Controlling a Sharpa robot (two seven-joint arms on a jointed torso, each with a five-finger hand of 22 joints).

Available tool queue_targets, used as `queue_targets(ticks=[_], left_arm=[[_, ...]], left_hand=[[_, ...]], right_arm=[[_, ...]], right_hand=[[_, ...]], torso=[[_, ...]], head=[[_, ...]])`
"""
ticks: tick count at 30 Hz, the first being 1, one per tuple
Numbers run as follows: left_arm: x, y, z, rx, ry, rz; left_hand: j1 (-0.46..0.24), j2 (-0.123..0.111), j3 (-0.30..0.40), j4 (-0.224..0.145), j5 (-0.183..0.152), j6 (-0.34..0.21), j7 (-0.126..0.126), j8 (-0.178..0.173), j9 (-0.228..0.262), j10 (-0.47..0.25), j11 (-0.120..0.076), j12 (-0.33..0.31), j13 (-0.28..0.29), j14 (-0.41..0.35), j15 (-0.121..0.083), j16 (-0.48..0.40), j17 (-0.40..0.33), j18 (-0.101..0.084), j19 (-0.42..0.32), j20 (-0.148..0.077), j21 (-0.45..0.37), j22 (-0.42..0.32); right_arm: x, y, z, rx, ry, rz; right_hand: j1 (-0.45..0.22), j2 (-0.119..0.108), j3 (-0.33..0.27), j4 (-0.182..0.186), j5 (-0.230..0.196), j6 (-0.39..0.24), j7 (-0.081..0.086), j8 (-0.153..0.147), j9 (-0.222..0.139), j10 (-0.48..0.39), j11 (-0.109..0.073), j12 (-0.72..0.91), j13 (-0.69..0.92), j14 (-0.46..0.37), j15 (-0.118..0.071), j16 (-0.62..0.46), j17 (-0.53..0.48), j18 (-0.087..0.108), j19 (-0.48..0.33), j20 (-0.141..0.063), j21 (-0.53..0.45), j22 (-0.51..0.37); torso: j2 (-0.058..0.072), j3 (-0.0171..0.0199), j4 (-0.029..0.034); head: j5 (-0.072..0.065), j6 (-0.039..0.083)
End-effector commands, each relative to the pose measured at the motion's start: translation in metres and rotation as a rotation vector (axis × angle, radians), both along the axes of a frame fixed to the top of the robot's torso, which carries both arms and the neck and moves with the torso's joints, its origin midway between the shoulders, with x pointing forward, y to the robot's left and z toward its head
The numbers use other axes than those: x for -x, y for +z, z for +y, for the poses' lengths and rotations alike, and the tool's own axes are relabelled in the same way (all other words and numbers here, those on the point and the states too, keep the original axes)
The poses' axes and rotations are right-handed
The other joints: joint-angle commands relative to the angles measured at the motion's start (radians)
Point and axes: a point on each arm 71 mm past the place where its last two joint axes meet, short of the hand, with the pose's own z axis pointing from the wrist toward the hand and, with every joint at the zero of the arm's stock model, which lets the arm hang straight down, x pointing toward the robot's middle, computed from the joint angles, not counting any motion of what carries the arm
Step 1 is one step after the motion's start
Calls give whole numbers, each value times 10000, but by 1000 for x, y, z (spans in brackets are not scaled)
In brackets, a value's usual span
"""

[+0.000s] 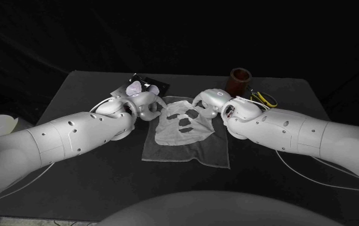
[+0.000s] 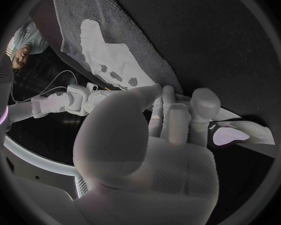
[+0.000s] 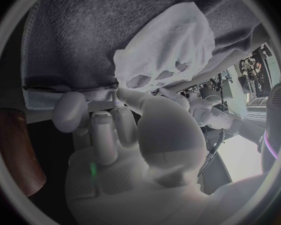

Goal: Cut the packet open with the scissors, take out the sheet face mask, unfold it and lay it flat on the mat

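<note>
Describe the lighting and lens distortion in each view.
Head view: dim, black surround; the white mask stands out on the grey mat. Left wrist view: fisheye bends the mat's edge, left hand looms large. Right wrist view: likewise, with the right hand.

In the head view the left hand (image 1: 140, 104) covers one far corner of the mask (image 1: 182, 125) and part of the packet (image 1: 135, 87). The right hand (image 1: 213, 101) hides the other far corner. The right hand pinches the mask; whether the left hand does cannot be told. The right arm (image 1: 291, 127) overlaps the scissors (image 1: 263, 99), probably hiding their blades.
</note>
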Motion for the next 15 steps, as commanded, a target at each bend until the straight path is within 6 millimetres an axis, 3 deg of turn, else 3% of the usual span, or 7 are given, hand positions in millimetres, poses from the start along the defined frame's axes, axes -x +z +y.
queue_targets(ticks=[1,15], left_arm=[[-1,-12,23,-1054,1242,396],[-2,-9,29,-1058,1433,111]], left_hand=[[9,-69,59,-4,-16,-563,581,-7,19,-66,2,81,18,98,4,65,35,-72,63,-15,41,18],[50,-69,104,-24,-14,-467,591,19,46,-56,-2,138,46,124,-1,81,59,-76,84,-22,68,37]], right_arm=[[0,-3,-3,301,-182,219],[0,-1,-7,134,-317,-92]], right_hand=[[47,34,-50,16,-38,8,23,-16,6,247,40,-19,1064,985,-18,15,2218,98,-35,-15,-40,-4],[43,31,-65,20,-38,15,27,-16,3,245,44,-23,1062,987,-14,20,2227,97,-34,-14,-42,-2]], torso=[[-1,4,5],[-4,9,6]], head=[[-11,2],[-17,2]])
